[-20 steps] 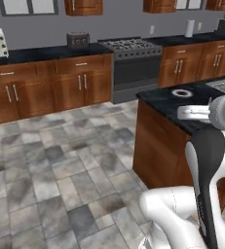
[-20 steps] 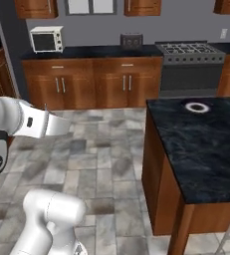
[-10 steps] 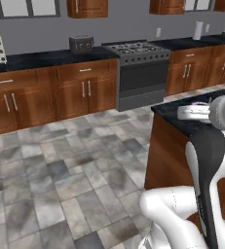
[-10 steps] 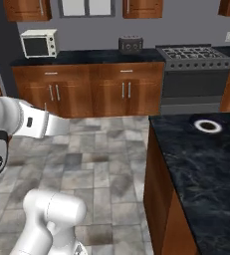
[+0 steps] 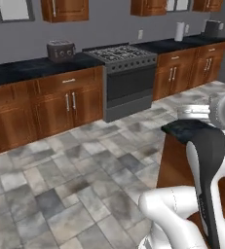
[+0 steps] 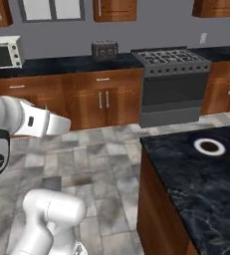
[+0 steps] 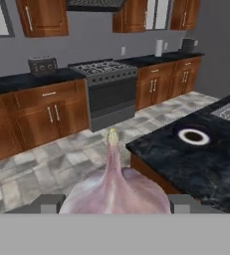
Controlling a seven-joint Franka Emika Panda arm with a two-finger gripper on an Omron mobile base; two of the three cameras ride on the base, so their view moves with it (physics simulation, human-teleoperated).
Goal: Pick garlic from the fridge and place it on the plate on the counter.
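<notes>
End effector [image 7: 114, 203] is clamped on the garlic [image 7: 114, 187]; the plate [image 6: 209, 146] sits near the worktop's [image 6: 196, 184] far edge.

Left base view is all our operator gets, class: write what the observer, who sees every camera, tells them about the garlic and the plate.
Operator: Is the garlic in the gripper?
Observer: Yes. The hand view shows the garlic between the fingers, pointed top up.
Operator: Where is the plate?
Observer: The plate lies flat on the black counter, near its far edge.
Operator: Anything on it?
Observer: No, its dark centre is bare.
</notes>
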